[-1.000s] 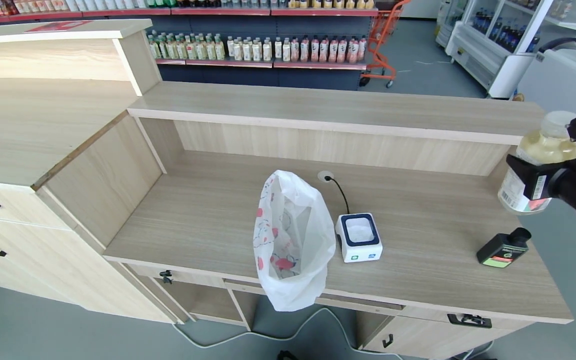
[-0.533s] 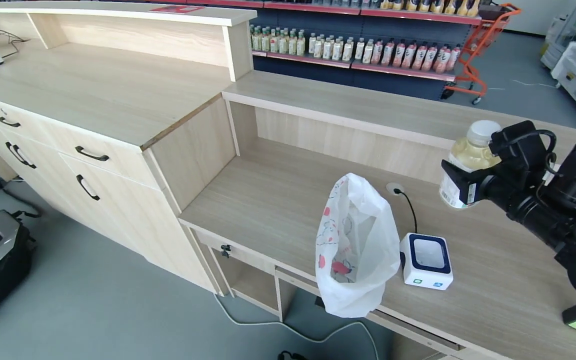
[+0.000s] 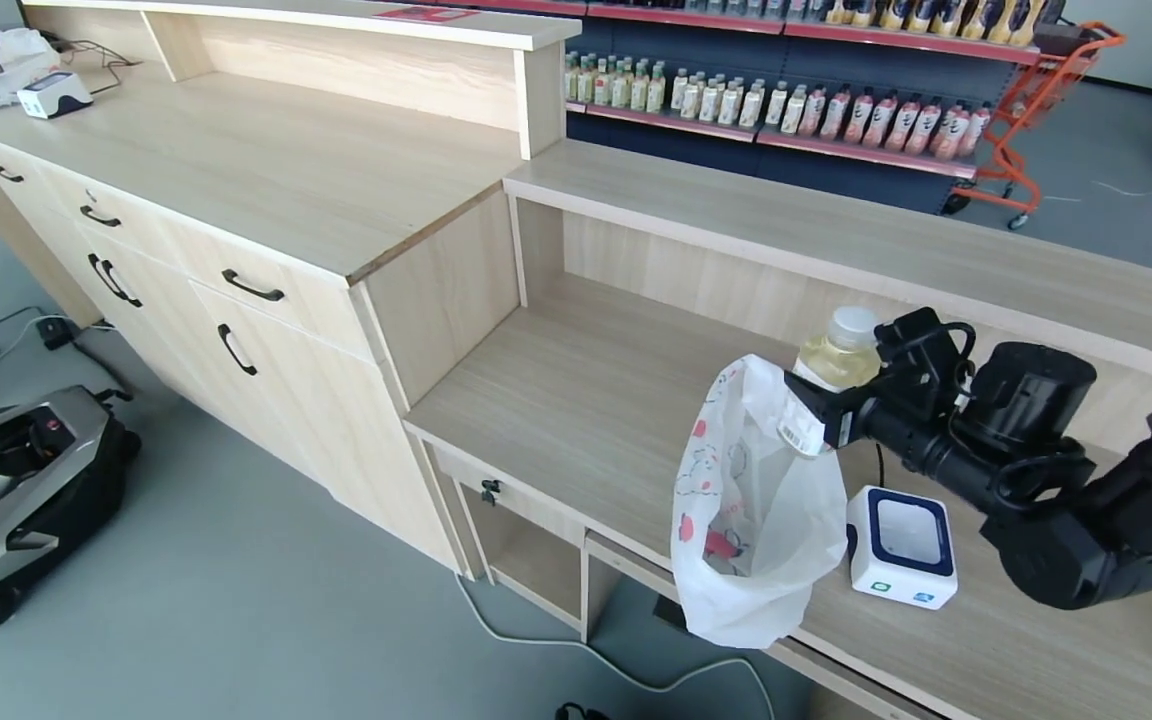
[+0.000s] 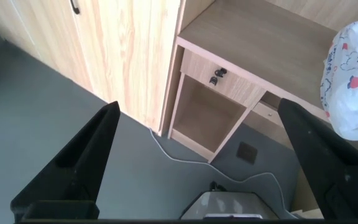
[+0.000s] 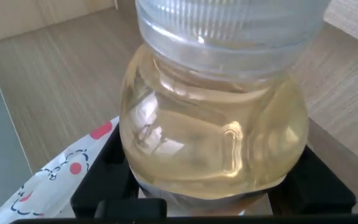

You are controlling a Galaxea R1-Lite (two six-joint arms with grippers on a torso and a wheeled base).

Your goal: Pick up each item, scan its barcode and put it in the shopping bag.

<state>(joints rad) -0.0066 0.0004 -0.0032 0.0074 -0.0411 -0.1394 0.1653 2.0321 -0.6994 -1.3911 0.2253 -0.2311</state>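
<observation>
— Bottle [image 3: 841,360] position?
— Pinched in the right gripper [image 3: 818,412], at the shopping bag's [image 3: 751,500] upper rim.
— Scanner [image 3: 901,545]?
— On the counter [image 3: 586,400], just beside the bag.
— Left gripper [image 4: 197,109]?
— Fingers spread, holding nothing, above the floor, well apart from the bag.

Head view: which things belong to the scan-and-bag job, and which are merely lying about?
Job: clear plastic bottle of yellow liquid, in the right end effector; white patterned plastic shopping bag; white square barcode scanner.
Lying about: orange shopping trolley; shelved drink bottles; small white box-shaped device.
</observation>
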